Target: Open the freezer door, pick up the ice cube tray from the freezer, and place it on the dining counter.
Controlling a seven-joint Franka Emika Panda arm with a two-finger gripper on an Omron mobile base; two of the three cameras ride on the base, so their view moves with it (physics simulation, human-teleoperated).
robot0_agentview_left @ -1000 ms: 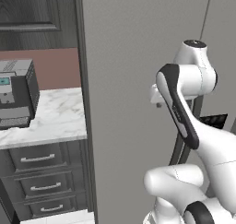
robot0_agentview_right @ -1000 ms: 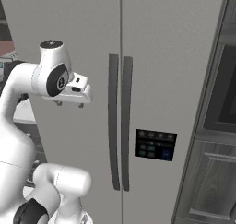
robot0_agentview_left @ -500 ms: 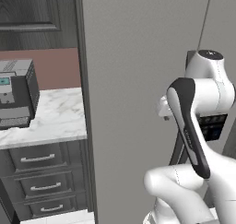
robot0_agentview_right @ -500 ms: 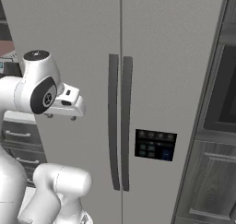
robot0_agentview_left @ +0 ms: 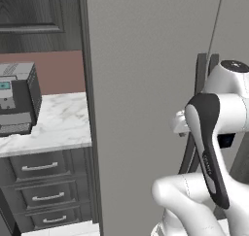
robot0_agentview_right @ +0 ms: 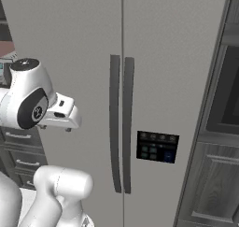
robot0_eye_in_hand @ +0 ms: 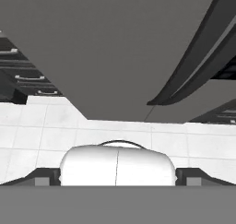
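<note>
At far left, a dark boxy appliance sits on a narrow marble top over dark drawers with silver handles; beside them rises the freezer, its plain grey side facing the room. The freezer door stands closed, with its long dark bar handle running vertically just left of the centre seam and a dark control panel on the neighbouring door. The gripper, in front of the door's middle and apart from it, has its jaws spread wide and holds nothing.
</note>
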